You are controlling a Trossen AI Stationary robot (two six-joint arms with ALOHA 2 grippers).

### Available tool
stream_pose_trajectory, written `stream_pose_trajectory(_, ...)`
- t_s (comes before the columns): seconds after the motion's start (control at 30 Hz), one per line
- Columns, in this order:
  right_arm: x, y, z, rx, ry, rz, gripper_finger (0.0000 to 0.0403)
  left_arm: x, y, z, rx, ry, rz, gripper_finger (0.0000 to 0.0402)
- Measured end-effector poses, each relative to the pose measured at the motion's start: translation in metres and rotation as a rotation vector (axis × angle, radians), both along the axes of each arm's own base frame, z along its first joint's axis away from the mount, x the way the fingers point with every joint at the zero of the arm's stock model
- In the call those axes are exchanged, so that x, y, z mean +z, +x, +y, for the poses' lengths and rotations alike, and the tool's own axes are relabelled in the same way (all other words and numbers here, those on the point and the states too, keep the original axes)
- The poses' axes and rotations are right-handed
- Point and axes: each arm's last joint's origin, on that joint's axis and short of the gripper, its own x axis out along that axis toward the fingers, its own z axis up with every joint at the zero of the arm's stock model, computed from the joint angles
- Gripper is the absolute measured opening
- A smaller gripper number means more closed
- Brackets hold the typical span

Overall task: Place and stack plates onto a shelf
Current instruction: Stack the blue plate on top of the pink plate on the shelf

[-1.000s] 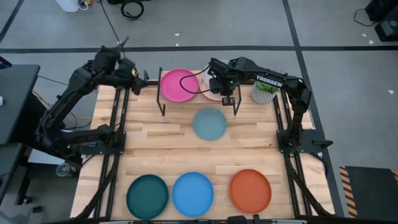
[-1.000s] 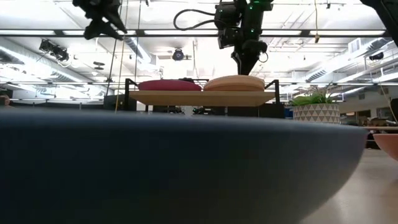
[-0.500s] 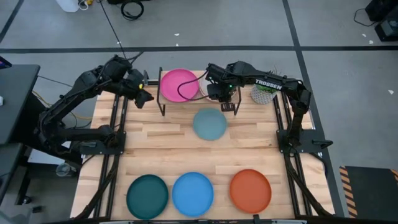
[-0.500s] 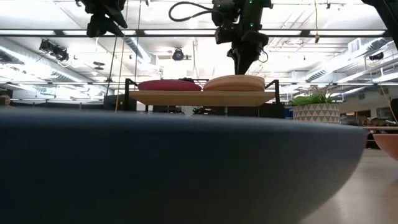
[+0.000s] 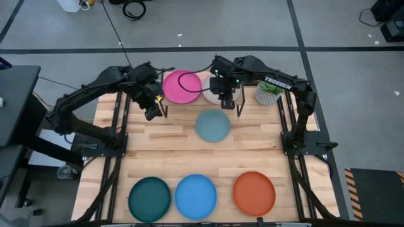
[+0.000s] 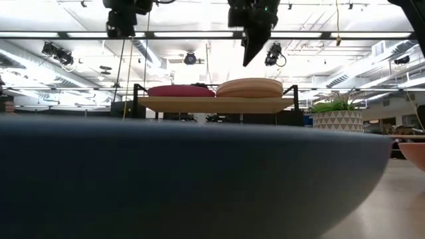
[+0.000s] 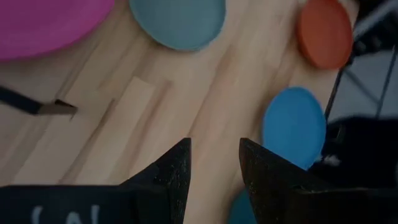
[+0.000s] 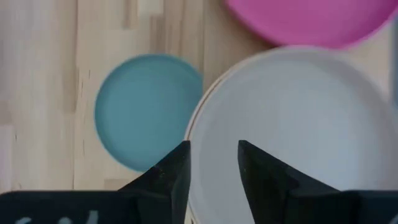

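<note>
The shelf (image 5: 165,101) (image 6: 216,103) stands at the table's far side. A magenta plate (image 5: 182,86) (image 6: 180,90) lies on its left half. A stack of pale plates (image 8: 298,124) (image 6: 250,87) lies on its right half. A pale blue plate (image 5: 213,125) (image 8: 146,109) lies flat on the table just in front of the shelf. Dark teal (image 5: 149,198), bright blue (image 5: 196,197) and orange (image 5: 254,193) plates lie along the near edge. My right gripper (image 5: 225,101) (image 8: 213,163) hovers open above the stack's near rim. My left gripper (image 5: 151,111) (image 7: 214,163) is open, by the shelf's left end, above bare table.
A potted plant (image 5: 267,93) (image 6: 339,114) stands right of the shelf. The shelf's black legs (image 5: 166,108) stand close to my left gripper. Bare wood lies between the pale blue plate and the near row. In the low view a dark plate rim (image 6: 199,179) fills the foreground.
My left gripper has swung from the table's far left corner toward the right and the near edge, ending beside the shelf's left end. My right gripper has risen from just above the stack's top to well clear of it. The plates have stayed put.
</note>
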Motion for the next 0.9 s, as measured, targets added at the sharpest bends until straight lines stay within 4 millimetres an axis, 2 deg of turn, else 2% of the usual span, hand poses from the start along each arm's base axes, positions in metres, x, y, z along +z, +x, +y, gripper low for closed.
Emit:
stream_pose_trajectory(0.2, 0.021, -0.005, 0.004, 0.000, -0.012, -0.034, 0.0148, -0.013, 0.021, 0.011, -0.031, 0.003, 0.031, 0.0142)
stream_pose_trajectory(0.43, 0.023, -0.007, 0.003, -0.035, 0.007, -0.044, 0.0147, -0.019, 0.029, 0.014, -0.015, -0.009, 0.053, 0.0142)
stream_pose_trajectory(0.57, 0.041, -0.018, 0.008, -0.041, -0.022, -0.121, 0.0147, -0.012, 0.031, 0.006, 0.015, -0.042, 0.064, 0.0142)
stream_pose_trajectory(0.73, 0.070, -0.037, 0.013, -0.046, -0.031, -0.327, 0.0147, -0.001, 0.051, -0.017, -0.074, -0.034, 0.087, 0.0142)
stream_pose_trajectory(0.8, 0.075, -0.043, 0.014, -0.058, -0.078, -0.399, 0.0147, -0.001, 0.062, -0.025, -0.119, -0.030, 0.091, 0.0142)
stream_pose_trajectory(0.9, 0.072, -0.053, 0.017, -0.075, -0.131, -0.447, 0.0147, -0.012, 0.078, -0.033, -0.167, -0.062, 0.128, 0.0142)
